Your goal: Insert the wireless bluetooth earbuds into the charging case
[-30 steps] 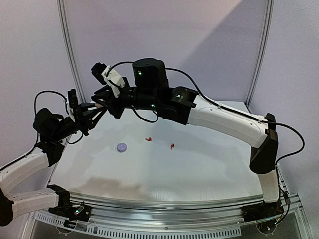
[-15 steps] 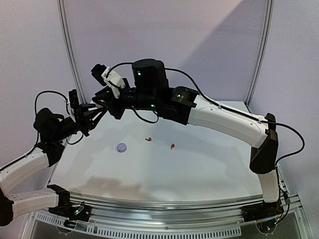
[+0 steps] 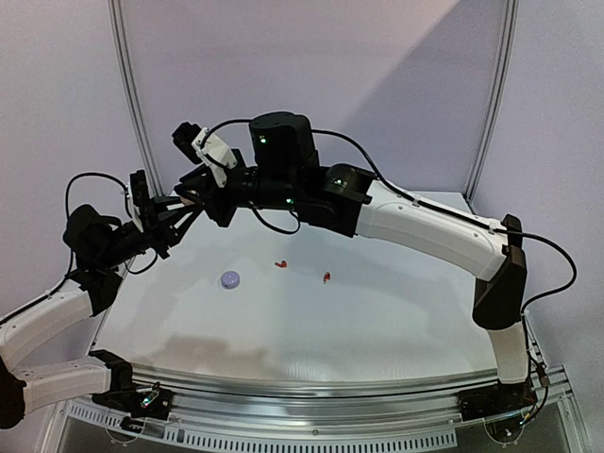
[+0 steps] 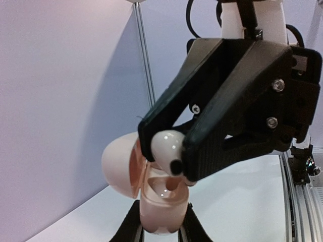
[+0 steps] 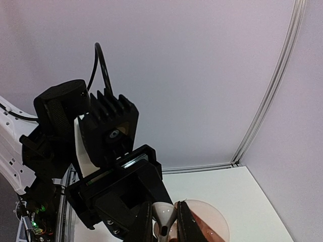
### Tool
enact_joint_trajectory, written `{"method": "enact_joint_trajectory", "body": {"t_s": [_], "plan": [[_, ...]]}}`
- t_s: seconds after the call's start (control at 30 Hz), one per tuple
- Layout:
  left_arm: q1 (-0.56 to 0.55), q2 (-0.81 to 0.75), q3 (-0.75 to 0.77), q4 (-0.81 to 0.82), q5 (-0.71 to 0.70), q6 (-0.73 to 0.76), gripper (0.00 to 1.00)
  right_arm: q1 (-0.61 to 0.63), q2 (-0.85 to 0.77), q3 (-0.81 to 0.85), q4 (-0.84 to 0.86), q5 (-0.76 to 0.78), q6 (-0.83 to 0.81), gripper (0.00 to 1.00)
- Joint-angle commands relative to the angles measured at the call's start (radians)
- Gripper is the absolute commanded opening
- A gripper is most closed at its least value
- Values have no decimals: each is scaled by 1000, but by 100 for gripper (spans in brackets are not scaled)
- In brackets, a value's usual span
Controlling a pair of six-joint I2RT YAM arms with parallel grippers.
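My left gripper (image 4: 160,224) is shut on the body of an open pale pink charging case (image 4: 162,206), held upright in the air with its lid (image 4: 117,165) swung to the left. My right gripper (image 5: 167,221) is shut on a white earbud (image 4: 165,145). The earbud hangs just above the case's wells, its stem pointing down into them. In the top view both grippers meet above the table's far left, left gripper (image 3: 179,215) below right gripper (image 3: 195,192). Two red earbuds (image 3: 280,263) (image 3: 326,276) lie on the table.
A small round lilac case (image 3: 230,278) lies closed on the white table (image 3: 359,321), left of the red earbuds. The right arm (image 3: 425,226) arches across the back of the table. Walls stand close behind and on both sides.
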Motion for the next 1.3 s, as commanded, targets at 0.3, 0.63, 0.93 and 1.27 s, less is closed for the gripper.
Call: {"method": "enact_joint_trajectory", "body": {"t_s": [0.3, 0.63, 0.93, 1.27], "plan": [[-16, -24, 2, 28, 9, 14, 0, -17, 56, 18, -15, 29, -1, 0], [-17, -22, -1, 8, 7, 10, 0, -16, 40, 42, 52, -1, 13, 0], [-16, -21, 1, 1, 4, 0, 0, -18, 36, 41, 141, -21, 52, 0], [-16, -22, -1, 8, -27, -16, 0, -17, 16, -43, 146, -16, 93, 0]]}}
